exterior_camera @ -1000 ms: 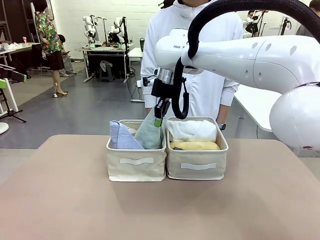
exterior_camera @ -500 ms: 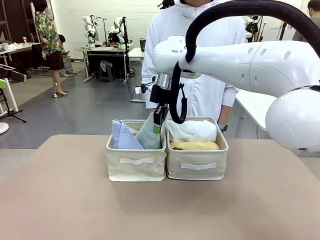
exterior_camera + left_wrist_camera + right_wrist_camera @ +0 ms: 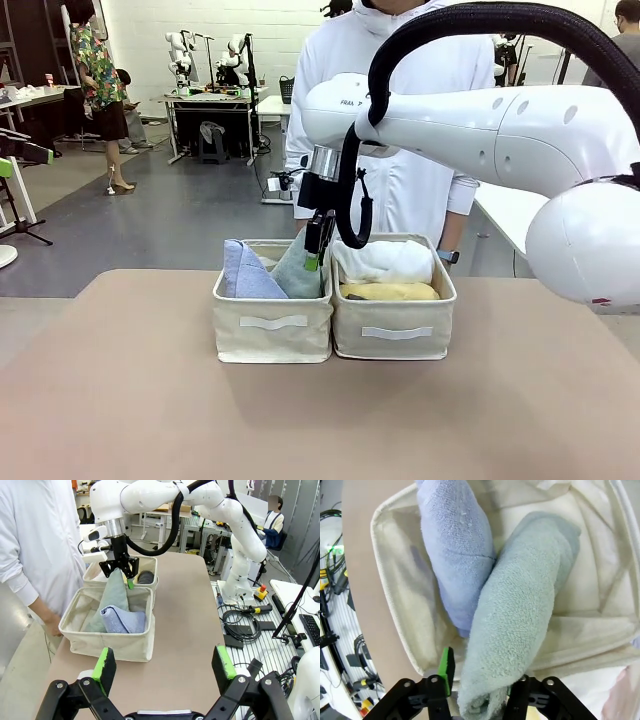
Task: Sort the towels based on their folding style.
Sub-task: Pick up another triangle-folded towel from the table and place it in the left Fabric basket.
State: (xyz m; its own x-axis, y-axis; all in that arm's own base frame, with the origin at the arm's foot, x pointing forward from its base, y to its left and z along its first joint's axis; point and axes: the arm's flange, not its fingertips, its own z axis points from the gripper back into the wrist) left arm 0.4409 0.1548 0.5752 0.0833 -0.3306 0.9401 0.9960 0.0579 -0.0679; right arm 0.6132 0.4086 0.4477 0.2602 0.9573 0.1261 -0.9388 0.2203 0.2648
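Two beige baskets [image 3: 273,335] on tan table [image 3: 120,400], grey workshop floor [image 3: 170,215], right gripper [image 3: 316,250] loosely astride grey-green towel [image 3: 295,270], left gripper [image 3: 162,666] wide

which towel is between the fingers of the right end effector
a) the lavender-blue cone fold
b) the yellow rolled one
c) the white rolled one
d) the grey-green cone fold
d) the right end effector straddles the tip of the grey-green cone-fold towel, which stands in the left basket beside the lavender-blue towel; the white towel and yellow towel lie in the other basket.

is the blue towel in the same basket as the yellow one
No, the blue towel sits in the left basket, the yellow towel in the right basket.
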